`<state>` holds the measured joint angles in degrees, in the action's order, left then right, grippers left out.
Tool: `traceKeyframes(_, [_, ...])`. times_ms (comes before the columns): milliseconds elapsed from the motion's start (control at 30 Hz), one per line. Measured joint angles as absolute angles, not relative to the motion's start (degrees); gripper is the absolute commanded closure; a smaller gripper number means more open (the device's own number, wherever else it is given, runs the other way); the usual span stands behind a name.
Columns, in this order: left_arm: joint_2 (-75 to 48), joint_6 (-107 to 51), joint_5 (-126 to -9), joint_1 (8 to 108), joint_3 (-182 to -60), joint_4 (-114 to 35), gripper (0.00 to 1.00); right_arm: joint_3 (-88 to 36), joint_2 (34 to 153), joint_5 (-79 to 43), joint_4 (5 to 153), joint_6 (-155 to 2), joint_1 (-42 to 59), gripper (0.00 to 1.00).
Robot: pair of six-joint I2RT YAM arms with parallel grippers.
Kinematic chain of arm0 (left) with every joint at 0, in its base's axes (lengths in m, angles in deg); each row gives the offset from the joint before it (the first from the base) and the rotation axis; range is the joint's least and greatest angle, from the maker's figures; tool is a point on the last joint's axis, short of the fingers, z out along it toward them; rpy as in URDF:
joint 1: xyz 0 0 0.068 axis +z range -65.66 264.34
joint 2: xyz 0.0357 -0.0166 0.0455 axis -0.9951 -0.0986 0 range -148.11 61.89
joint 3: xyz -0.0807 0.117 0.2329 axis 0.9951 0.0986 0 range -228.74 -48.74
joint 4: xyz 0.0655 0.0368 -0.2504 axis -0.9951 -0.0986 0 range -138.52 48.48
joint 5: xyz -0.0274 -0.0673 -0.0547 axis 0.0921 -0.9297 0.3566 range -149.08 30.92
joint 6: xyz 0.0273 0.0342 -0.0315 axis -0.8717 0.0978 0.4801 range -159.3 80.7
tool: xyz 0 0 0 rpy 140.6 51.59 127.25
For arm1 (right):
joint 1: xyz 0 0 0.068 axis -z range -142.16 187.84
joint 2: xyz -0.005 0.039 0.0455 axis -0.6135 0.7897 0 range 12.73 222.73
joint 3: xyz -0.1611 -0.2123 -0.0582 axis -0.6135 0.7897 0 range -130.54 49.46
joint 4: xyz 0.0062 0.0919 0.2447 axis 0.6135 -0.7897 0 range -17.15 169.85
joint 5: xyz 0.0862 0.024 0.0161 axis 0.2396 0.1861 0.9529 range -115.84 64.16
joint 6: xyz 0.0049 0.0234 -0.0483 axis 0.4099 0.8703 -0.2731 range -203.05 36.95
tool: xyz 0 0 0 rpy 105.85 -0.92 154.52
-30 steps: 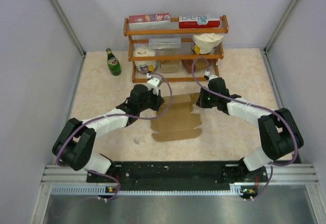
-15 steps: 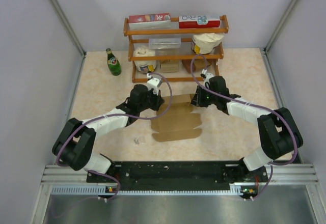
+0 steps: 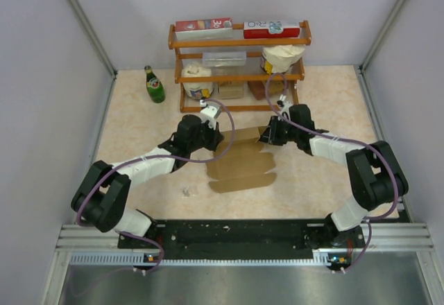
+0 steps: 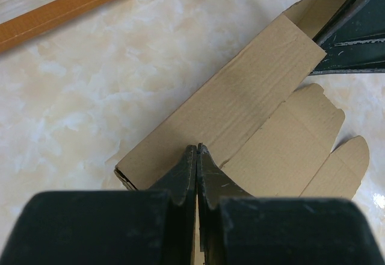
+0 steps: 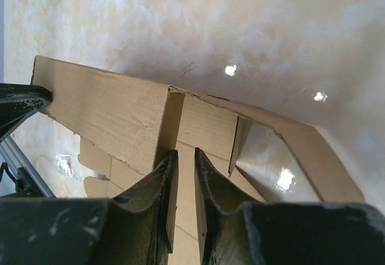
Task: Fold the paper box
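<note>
The paper box is a kraft-brown die-cut sheet lying mostly flat mid-table, its far long panel folded over. My left gripper is shut, its tips resting on the near edge of that folded panel with nothing between them. My right gripper is at the box's right end. Its fingers stand a narrow gap apart over the cardboard floor, holding nothing. The left finger sits against the folded panel's end, and a raised side flap stands just to the right.
A wooden shelf with red-and-white cartons, tubs and containers stands at the back, close behind both grippers. A green bottle is to its left. A small scrap lies on the table near the left arm.
My right gripper has moved left and slightly back, up to the box's right end. The left gripper has stayed put on the folded panel.
</note>
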<state>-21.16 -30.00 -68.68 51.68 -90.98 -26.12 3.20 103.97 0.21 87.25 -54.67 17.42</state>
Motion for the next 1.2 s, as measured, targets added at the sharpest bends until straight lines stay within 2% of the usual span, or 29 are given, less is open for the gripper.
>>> traceKeyframes(700, [-21.88, -30.00, -68.77, 51.68, -91.31, -26.08, 1.00, 3.00, 103.97, -12.08, 79.69, -61.88, 17.75, 0.84])
traceKeyframes(1200, [-22.03, -30.00, -68.90, 51.68, -91.50, -26.10, 1.00, 2.11, 107.47, -5.34, 82.11, -61.45, 17.77, 0.86])
